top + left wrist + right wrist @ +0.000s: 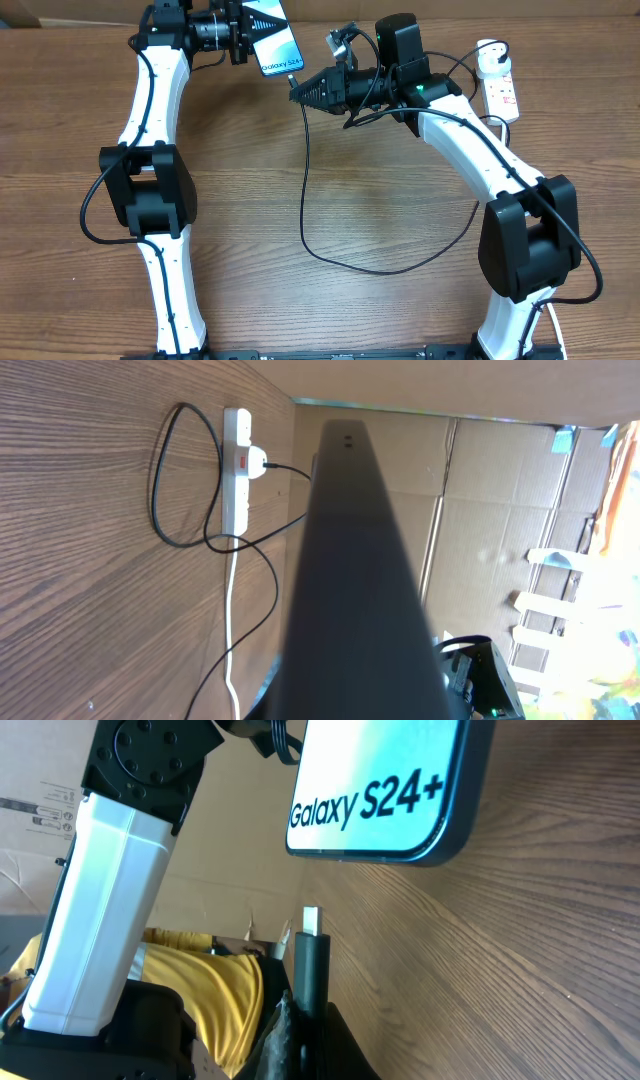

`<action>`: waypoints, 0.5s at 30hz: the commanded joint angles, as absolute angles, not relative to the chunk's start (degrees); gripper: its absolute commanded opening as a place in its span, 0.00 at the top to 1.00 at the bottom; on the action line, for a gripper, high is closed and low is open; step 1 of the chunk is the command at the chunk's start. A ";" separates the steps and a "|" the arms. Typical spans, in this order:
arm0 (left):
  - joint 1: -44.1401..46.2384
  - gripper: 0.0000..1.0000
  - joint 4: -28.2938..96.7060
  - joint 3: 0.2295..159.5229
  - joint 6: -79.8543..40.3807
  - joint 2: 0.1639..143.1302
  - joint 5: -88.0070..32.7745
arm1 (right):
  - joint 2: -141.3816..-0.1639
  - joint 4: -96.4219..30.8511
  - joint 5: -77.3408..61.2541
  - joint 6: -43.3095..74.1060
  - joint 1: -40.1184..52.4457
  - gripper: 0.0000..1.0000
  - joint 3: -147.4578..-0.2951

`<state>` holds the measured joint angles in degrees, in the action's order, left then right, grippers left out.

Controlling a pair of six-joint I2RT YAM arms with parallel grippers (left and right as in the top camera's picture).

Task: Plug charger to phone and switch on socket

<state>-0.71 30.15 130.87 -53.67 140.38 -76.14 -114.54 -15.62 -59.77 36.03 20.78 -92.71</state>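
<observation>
Two grippers meet near the top centre of the overhead view, above a wooden table (250,300). The left gripper (243,36), coming in from the upper left, is clamped on the upper end of the phone (273,36) and holds it off the table at a slant, its lit blue screen facing up and the Galaxy lettering readable. The right gripper (298,93), reaching in from the right, is pinched on the black plug body of the charger (304,190). In the right wrist view the connector tip (311,920) points up toward the lower edge of the phone (380,790), just below it with a small gap between them. From the gripper the thin black cable drops toward the middle of the overhead frame, loops across the lower centre and runs back up to the right. The socket (501,88) lies flat in the upper right corner, well apart from the phone, with the round white adapter (488,48) plugged in at its top end. In the left wrist view the socket (236,470) shows a red switch beside the adapter; whether it is on cannot be told.
</observation>
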 commanded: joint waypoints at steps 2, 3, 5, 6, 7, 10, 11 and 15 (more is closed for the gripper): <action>-0.27 0.96 29.71 131.35 -54.06 138.67 -78.72 | -115.46 -15.18 -60.03 36.25 21.34 0.96 -93.38; -0.27 0.96 29.74 131.35 -54.04 138.67 -78.74 | -115.55 -15.00 -59.92 36.23 21.45 0.96 -93.38; -0.19 0.96 29.74 131.35 -54.08 138.67 -78.74 | -115.72 -15.00 -59.02 36.25 21.69 0.96 -93.38; -0.10 0.96 29.74 131.35 -54.11 138.67 -78.74 | -115.81 -14.98 -58.96 36.25 21.80 0.96 -93.38; 0.01 0.96 29.71 131.35 -54.26 138.67 -78.74 | -115.87 -14.96 -58.94 36.25 21.89 0.96 -93.38; 0.30 0.96 29.71 131.35 -54.24 138.67 -78.67 | -115.92 -14.70 -58.52 36.23 22.17 0.96 -93.38; 0.43 0.95 29.71 131.35 -54.24 138.67 -78.65 | -115.92 -14.48 -58.52 36.25 22.17 0.96 -93.38; 0.64 0.96 29.71 131.35 -54.24 138.67 -78.67 | -115.92 -14.20 -58.06 36.25 22.17 0.96 -93.38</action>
<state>-0.05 30.15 130.87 -53.74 140.38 -76.31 -115.04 -14.57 -58.87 36.05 21.91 -92.71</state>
